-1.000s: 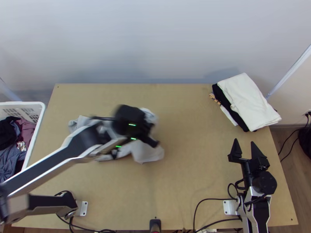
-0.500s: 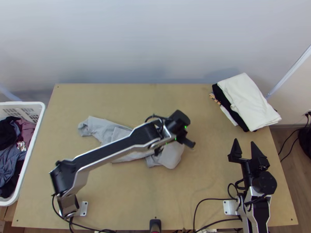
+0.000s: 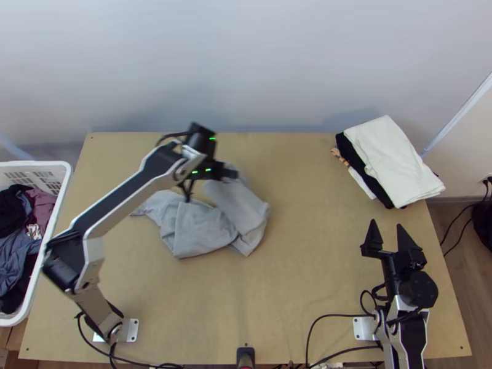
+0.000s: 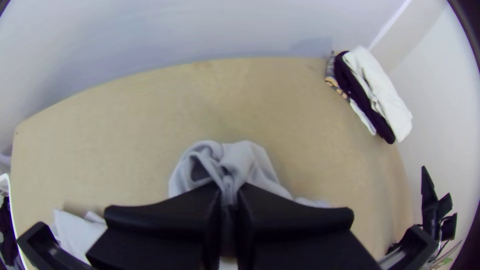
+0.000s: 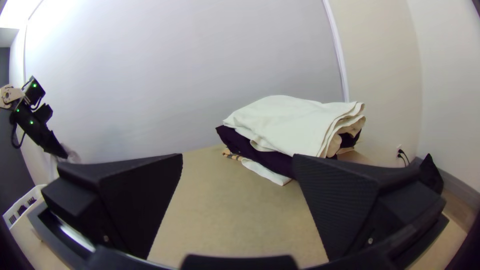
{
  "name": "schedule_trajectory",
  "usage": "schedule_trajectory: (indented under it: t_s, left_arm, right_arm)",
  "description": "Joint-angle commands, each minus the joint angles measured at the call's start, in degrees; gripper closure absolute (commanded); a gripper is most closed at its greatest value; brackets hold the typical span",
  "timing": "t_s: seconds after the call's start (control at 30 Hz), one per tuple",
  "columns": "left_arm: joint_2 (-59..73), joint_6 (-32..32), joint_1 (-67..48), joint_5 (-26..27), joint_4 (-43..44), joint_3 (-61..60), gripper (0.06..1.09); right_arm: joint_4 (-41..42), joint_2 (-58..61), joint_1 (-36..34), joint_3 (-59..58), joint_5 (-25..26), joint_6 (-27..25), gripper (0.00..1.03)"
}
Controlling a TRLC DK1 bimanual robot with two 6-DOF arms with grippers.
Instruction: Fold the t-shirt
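Yep, one grey t-shirt [image 3: 203,229], centre-left — left gripper [image 3: 214,171], two fingers pinching it; right gripper [image 3: 387,229], lower right, two spread.

Robot lab or workroom, seemingly: metal bracket [image 3: 364,328] and cables [image 3: 344,315] behind right gripper [image 3: 386,224], plain pale wall [image 3: 246,67] beyond it, wood-look floor [image 3: 464,295] to its right.

The grey t-shirt [image 3: 200,229] lies bunched and crumpled on the table in the top view, toward ten o'clock from the tabletop's middle, with twelve at the far edge. From its own middle, a narrower end trails toward nine o'clock, and loose corners point to about five and seven. Its one o'clock end is pinched and lifted, gathered into puckers and rounded folds.
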Motion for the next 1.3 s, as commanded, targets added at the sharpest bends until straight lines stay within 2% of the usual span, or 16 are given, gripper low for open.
schedule_trajectory:
  t_s: [0.0, 0.03, 0.07, 0.17, 0.2, 0.27, 0.43, 0.57, 0.83, 1.1, 1.27]
  left_arm:
    - [-2.4, 4.2, 3.3, 2.1, 2.7, -11.1, 1.05]
    - [-3.3, 4.8, 4.7, 2.2, 4.9, -14.3, 1.00]
    - [-4.6, 5.6, 5.6, 3.9, 6.8, -18.0, 0.83]
    - [-7.8, 7.4, 8.3, 8.6, 9.6, -25.3, 0.25]
    - [-8.6, 7.7, 9.6, 11.4, 9.6, -26.6, 0.12]
    - [-10.5, 7.8, 12.0, 14.5, 9.6, -28.2, 0.12]
    - [-17.0, 8.6, 17.8, 17.4, 9.7, -29.7, 0.12]
    - [-23.5, 8.6, 23.8, 23.7, 8.7, -29.1, 0.12]
    - [-32.2, 11.0, 29.8, 24.4, 3.5, -25.5, 0.12]
    - [-33.5, 11.2, 34.3, 24.2, -4.4, -20.8, 0.12]
    - [-31.5, 11.7, 40.3, 23.8, -11.2, -14.0, 0.12]
  right_arm:
    - [-0.3, -0.1, 0.1, -0.6, 0.5, 0.9, 0.04]
    - [-0.3, -0.1, 0.1, -0.6, 0.5, 0.9, 0.04]
    - [-0.3, -0.1, 0.1, -0.6, 0.5, 0.9, 0.04]
    - [-0.3, -0.1, 0.1, -0.6, 0.5, 0.9, 0.04]
    - [-0.3, -0.1, 0.1, -0.6, 0.5, 0.9, 0.04]
    - [-0.3, -0.1, 0.1, -0.6, 0.5, 0.9, 0.04]
    - [-0.3, -0.1, 0.1, -0.6, 0.5, 0.9, 0.04]
    - [-0.3, -0.1, 0.1, -0.6, 0.5, 0.9, 0.04]
    - [-0.3, -0.1, 0.1, -0.6, 0.5, 0.9, 0.04]
    - [-0.3, -0.1, 0.1, -0.6, 0.5, 0.9, 0.04]
    - [-0.3, -0.1, 0.1, -0.6, 0.5, 0.9, 0.04]
